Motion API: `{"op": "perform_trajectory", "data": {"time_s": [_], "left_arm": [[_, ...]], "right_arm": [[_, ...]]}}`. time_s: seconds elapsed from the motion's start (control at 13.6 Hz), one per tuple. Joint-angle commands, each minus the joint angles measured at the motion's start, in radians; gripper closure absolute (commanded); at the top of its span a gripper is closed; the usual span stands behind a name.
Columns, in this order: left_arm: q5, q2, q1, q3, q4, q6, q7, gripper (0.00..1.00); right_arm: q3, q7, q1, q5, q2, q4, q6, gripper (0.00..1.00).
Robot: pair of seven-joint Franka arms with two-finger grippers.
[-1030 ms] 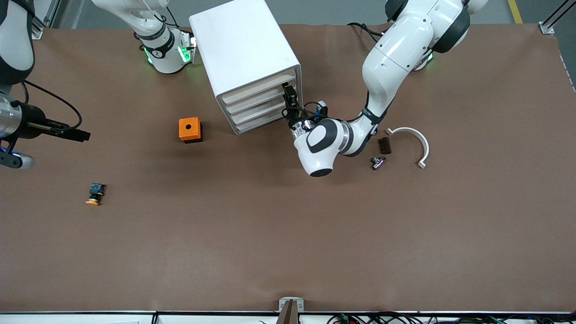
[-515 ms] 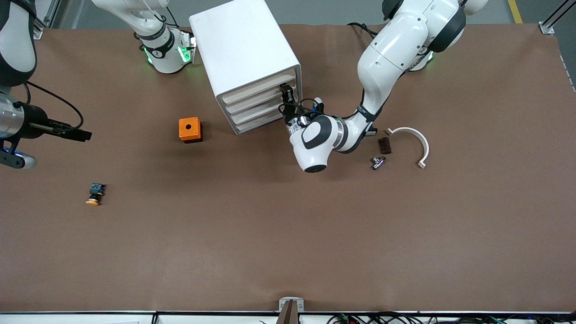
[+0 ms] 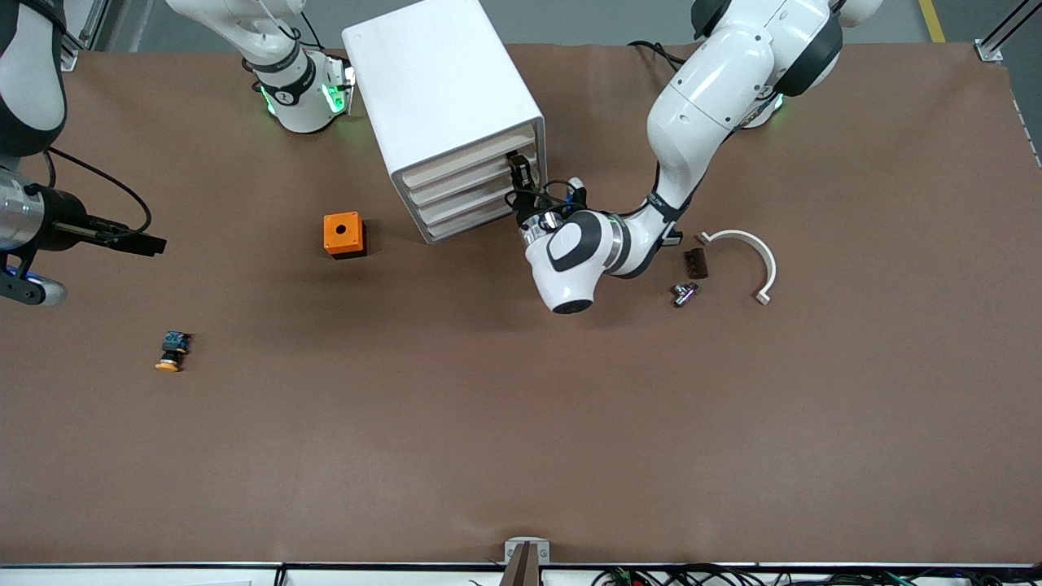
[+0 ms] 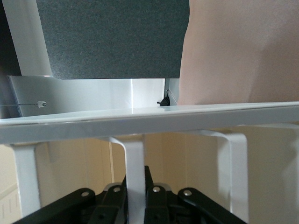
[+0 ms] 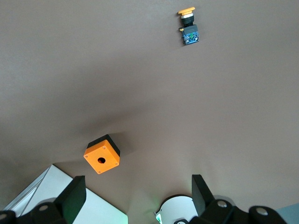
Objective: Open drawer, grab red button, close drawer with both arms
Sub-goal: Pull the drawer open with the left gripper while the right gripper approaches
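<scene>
Moved the left gripper (image 3: 519, 175) in closer to the white cabinet (image 3: 444, 89) since a second ago, and clenched it meanwhile. Now grasping the thin white handle strip (image 4: 135, 154) of a drawer (image 3: 468, 167) at the corner toward the left arm's end of the table. Cannot tell from the front view which of the upper fronts it is. Drawer not yet pulled out, all four fronts flush.

Holding the right gripper (image 3: 146, 242) over bare table at the right arm's end, fingers spread wide and empty, waiting.

No red-capped button to see anywhere; probably shut inside the drawer. Only its orange-capped twin (image 3: 168, 352) lying on the table, nearer to the front camera than the orange cube (image 3: 343, 234).

Should expect the drawer to be light, stiff plastic and to slide easily, so better to pull straight along its run, or risk dragging the whole cabinet. Should expect the button to be small, hard, light and apt to roll; best to pinch across the black body, not the smooth cap.
</scene>
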Motion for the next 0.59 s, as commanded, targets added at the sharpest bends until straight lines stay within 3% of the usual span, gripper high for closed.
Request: {"op": "perform_trajectory", "data": {"time_s": [0.0, 0.22, 0.51], "left_arm": [[-0.033, -0.006, 0.01, 0.004, 0.009, -0.008, -0.005, 0.94], [-0.034, -0.009, 0.015, 0.007, 0.014, -0.008, -0.008, 0.93], [-0.056, -0.009, 0.045, 0.007, 0.014, -0.008, -0.005, 0.92]], "right_arm": [[0.006, 0.109, 0.044, 0.004, -0.011, -0.008, 0.001, 0.0], [0.006, 0.319, 0.164, 0.004, -0.009, -0.006, 0.034, 0.0], [0.006, 0.473, 0.224, 0.004, -0.008, -0.003, 0.06, 0.0]]}}
